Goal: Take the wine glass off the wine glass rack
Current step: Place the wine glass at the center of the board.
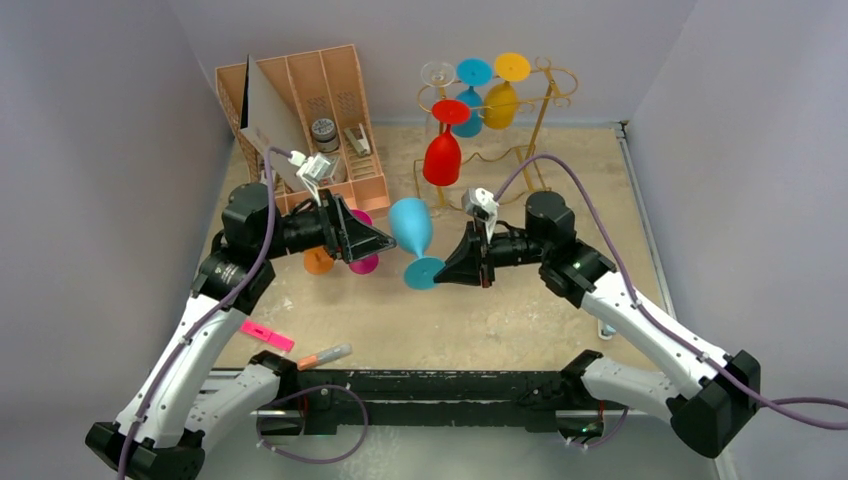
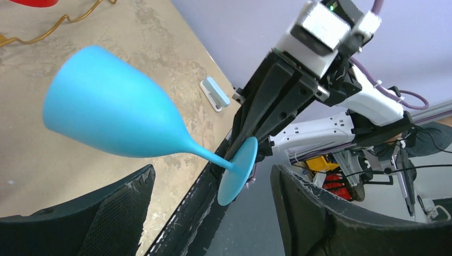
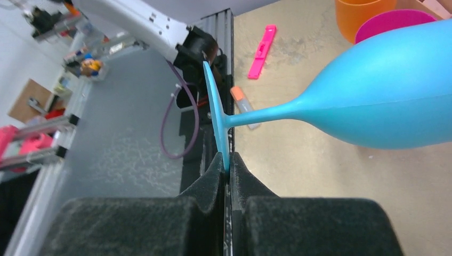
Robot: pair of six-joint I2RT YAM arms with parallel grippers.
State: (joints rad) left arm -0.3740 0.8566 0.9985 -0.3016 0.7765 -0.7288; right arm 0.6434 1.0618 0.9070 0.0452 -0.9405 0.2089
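Blue wine glass (image 3: 384, 101) pinched in right claw (image 3: 227, 165) looked smooth, matt plastic. Claw's pads (image 3: 208, 184) were blk, grainy, foam-like. Tabletop (image 3: 320, 181) below claw: mottled tan, rough. Wine glass rack (image 1: 545, 110) beyond claw: thin gold metal wire w/ slight sheen.

Left arm (image 1: 190, 340): white shells, black joints.
Right arm (image 1: 650, 315): the same, with a small green light.
Cables (image 1: 262, 235): purple, one per arm.
Fingers (image 2: 125, 205): black, rough-edged, wedge-shaped.
Wrist cameras (image 1: 318, 167): pale grey boxes.

Robotics lab, grey-walled test table (image 1: 520, 330), cluttered equipment (image 2: 341, 170)
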